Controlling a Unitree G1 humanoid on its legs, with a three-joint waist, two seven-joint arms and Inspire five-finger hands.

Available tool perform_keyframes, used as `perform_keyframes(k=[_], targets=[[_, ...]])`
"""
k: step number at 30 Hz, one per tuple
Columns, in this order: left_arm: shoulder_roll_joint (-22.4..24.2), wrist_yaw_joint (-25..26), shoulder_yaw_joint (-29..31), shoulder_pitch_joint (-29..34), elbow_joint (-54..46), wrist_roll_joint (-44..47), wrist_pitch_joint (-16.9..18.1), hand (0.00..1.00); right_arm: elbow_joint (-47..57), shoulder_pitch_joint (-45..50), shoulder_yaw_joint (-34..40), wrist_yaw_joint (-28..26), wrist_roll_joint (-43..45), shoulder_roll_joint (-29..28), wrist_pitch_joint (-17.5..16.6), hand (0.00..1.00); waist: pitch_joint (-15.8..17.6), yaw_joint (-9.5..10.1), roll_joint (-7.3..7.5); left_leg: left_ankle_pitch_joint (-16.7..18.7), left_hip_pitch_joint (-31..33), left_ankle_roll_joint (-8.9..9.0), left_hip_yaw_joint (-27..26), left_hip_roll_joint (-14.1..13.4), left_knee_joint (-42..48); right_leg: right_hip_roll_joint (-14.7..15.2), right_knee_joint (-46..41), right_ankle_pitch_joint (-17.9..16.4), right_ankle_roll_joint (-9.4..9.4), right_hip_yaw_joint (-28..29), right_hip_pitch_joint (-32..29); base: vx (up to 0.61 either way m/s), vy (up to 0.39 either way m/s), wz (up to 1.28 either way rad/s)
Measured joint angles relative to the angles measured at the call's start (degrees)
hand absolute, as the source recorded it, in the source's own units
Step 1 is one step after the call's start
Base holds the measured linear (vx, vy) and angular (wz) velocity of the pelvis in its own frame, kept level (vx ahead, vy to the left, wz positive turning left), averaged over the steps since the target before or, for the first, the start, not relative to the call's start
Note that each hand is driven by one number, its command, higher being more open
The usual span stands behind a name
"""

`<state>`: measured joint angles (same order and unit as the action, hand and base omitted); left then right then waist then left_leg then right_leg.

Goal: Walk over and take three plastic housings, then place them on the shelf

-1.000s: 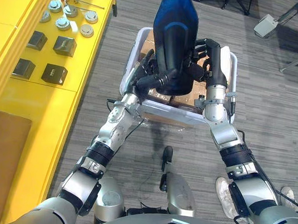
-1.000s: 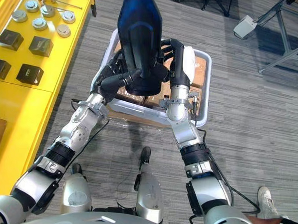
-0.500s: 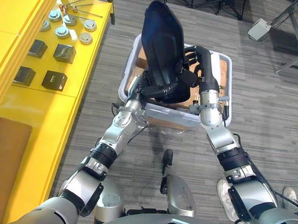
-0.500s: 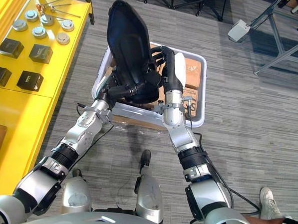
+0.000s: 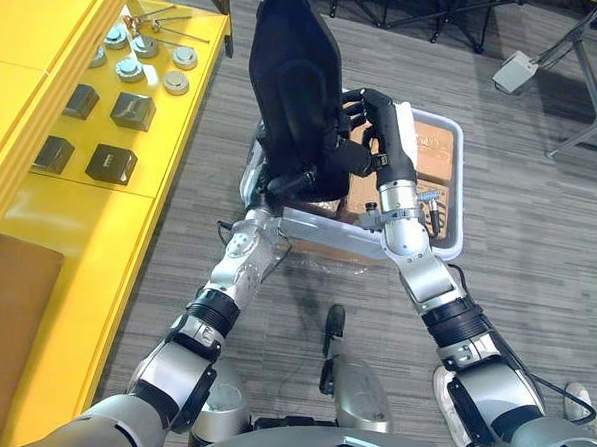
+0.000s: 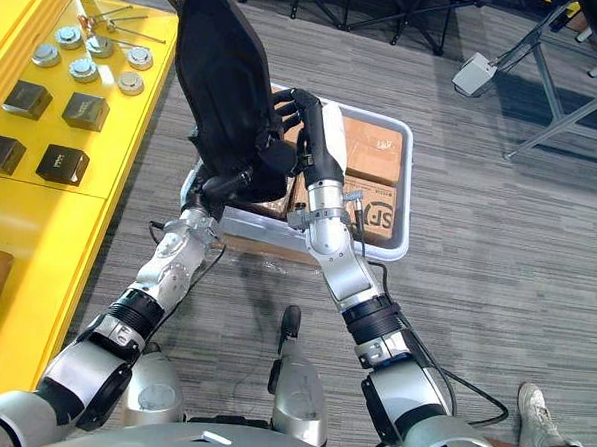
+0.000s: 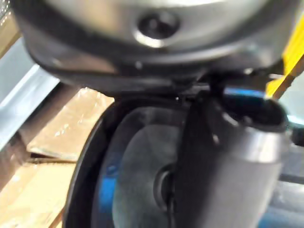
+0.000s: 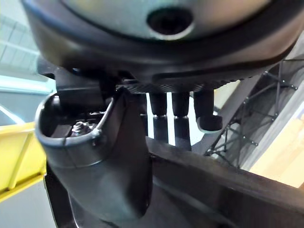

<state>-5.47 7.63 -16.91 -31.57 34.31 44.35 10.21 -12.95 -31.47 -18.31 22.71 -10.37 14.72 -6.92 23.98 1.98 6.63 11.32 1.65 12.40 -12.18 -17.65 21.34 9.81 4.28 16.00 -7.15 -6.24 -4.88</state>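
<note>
Left eye view: one large black plastic housing (image 5: 289, 83) stands nearly upright, between both hands above the left half of a pale plastic bin (image 5: 457, 182) on the grey floor (image 5: 537, 266).

1. Left hand (image 5: 293, 180): sits at the housing's lower end. Its thumb lies across the near face of the shell, and the left wrist view shows that thumb (image 7: 223, 156) pressed onto the dark surface. The rest of the hand is behind the shell. The hand is closing on the housing.
2. Right hand (image 5: 376, 117): placed at the housing's right edge, about half way up. Its fingers (image 5: 351, 100) curl round that edge. In the right wrist view the thumb (image 8: 102, 161) bears on one face and the fingers (image 8: 183, 114) reach past the rim on the other. The hand is clamped on the housing.
3. Bin contents: cardboard boxes (image 6: 370, 152) lie flat inside, visible to the right of the housing.
4. Yellow shelf (image 5: 78, 232): runs along the left of the scene. It carries four black blocks (image 5: 132, 110) in two pairs, a group of round metal parts (image 5: 147, 60) farther off, and thin metal rods (image 5: 164, 14) at the far end. The housing is well apart from the shelf, to its right.
5. Surroundings: a small white box (image 5: 514, 70) and dark stand legs (image 5: 586, 88) lie at the far right. A person's shoe (image 6: 532, 404) shows at the near right.
</note>
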Motion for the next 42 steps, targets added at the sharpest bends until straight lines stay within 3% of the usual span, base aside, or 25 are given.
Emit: perform_keyframes(k=[3, 9, 13, 17, 18, 21, 25, 27, 35, 37, 42], targets=[[-0.03, -3.26, 0.0, 0.01, 0.03, 0.57, 0.0, 0.0, 0.0, 0.11, 0.8, 0.51, -0.01, 0.0, 0.0, 0.0, -0.04, -0.16, 0.07, 0.04, 0.0, -0.03, -0.01, 0.0, -0.11, 0.0, 0.0, 0.0, 0.0, -0.04, 0.0, 0.03, 0.031, 0.01], [-0.32, -17.81, -0.39, 0.68, 1.51, 5.57, 0.98, 0.0, 0.4, 0.7, 3.67, 1.42, 0.27, -1.08, -0.31, 0.0, -0.37, -0.64, 0.57, 0.02, -0.23, -0.05, -0.28, 0.01, -0.6, 0.0, 0.03, -0.01, 0.0, -0.07, 0.07, 0.0, 0.0, 0.0], [-1.78, -24.52, -0.9, 0.96, 2.24, 9.66, 0.96, 0.0, 3.28, 3.43, 3.4, 1.71, 2.36, -2.27, -3.03, 0.0, -0.85, -1.08, 1.19, -0.19, -1.18, -0.12, -0.9, 0.08, -1.51, 0.03, 0.09, -0.06, -0.02, 0.11, 0.34, -0.01, 0.01, -0.03], [-2.03, -29.26, -0.72, 4.56, 1.86, 12.02, 0.79, 0.0, 4.55, 7.76, 2.51, 1.82, 2.29, -4.12, -6.56, 0.0, -3.88, -1.62, 0.99, -1.19, -2.32, -0.01, -1.35, 0.25, -4.19, 0.02, 0.16, -0.38, 0.27, -0.3, 0.36, 0.02, 0.0, 0.01], [-2.07, -29.36, -0.76, 4.95, 1.51, 12.01, 0.77, 0.0, 4.81, 8.27, 2.5, 1.82, 2.3, -4.12, -6.85, 1.0, -4.06, -1.62, 0.98, -1.34, -2.42, -0.05, -1.35, 0.33, -4.49, 0.07, 0.16, -0.39, 0.28, -0.49, 0.37, 0.03, 0.005, 0.03], [-2.1, -29.45, -0.83, 5.97, 1.07, 12.01, 0.72, 0.0, 4.87, 9.78, 2.45, 1.49, 2.33, -4.38, -8.09, 1.0, -4.68, -1.65, 0.87, -2.44, -3.23, -0.05, -1.34, 1.02, -6.58, 0.55, 0.16, -0.55, 0.15, -0.9, 0.4, 0.0, 0.004, 0.05], [-2.1, -28.97, -0.76, 11.93, -5.2, 11.57, 0.52, 0.0, 5.53, 14.18, 2.38, 0.2, 2.23, -4.37, -13.18, 1.0, -5.82, -1.99, -0.63, -3.74, -4.33, -0.07, -1.0, 1.47, -9.35, 0.84, 0.17, -1.03, -0.1, -1.92, 1.0, 0.02, 0.008, 0.1], [-2.02, -28.36, -0.8, 13.71, -7.2, 11.26, 0.52, 0.0, 6.51, 15.35, 2.39, 0.24, 2.19, -4.37, -13.7, 1.0, -6.18, -1.97, -1.16, -4.05, -4.81, -0.03, -0.84, 1.53, -10.17, 0.88, 0.17, -1.25, -0.24, -2.33, 1.33, 0.01, 0.013, 0.11], [0.16, -17.34, 2.66, 24.69, -18.23, 0.59, 0.76, 0.0, 11.37, 26.86, 3.94, 2.05, 3.43, -7.23, -11.39, 1.0, -10.92, -0.76, -4.47, -6.03, -7.14, -0.09, -0.73, 2.59, -14.62, 1.54, 0.2, -1.75, -0.59, -4.5, 2.05, 0.02, 0.017, 0.06], [2.35, -13.43, 6.57, 26.7, -19.2, -2.91, 1.41, 0.0, 11.41, 29.59, 4.93, 2.11, 0.29, -7.34, -10.24, 1.0, -11.65, -0.85, -4.97, -6.4, -7.43, -0.23, -0.8, 2.94, -15.39, 1.82, 0.2, -1.76, -0.6, -4.58, 2.07, 0.0, 0.0, 0.0], [3.64, -4.12, 7.53, 31.77, -21.51, -15.51, 4.03, 0.0, 11.59, 35.81, 5.99, 2.1, -0.47, -9.32, -8.72, 1.0, -12.53, -0.74, -5.7, -6.81, -8.2, -0.4, -0.91, 3.07, -16.78, 1.86, 0.23, -2.0, -0.89, -4.85, 2.26, 0.0, 0.0, 0.0]])
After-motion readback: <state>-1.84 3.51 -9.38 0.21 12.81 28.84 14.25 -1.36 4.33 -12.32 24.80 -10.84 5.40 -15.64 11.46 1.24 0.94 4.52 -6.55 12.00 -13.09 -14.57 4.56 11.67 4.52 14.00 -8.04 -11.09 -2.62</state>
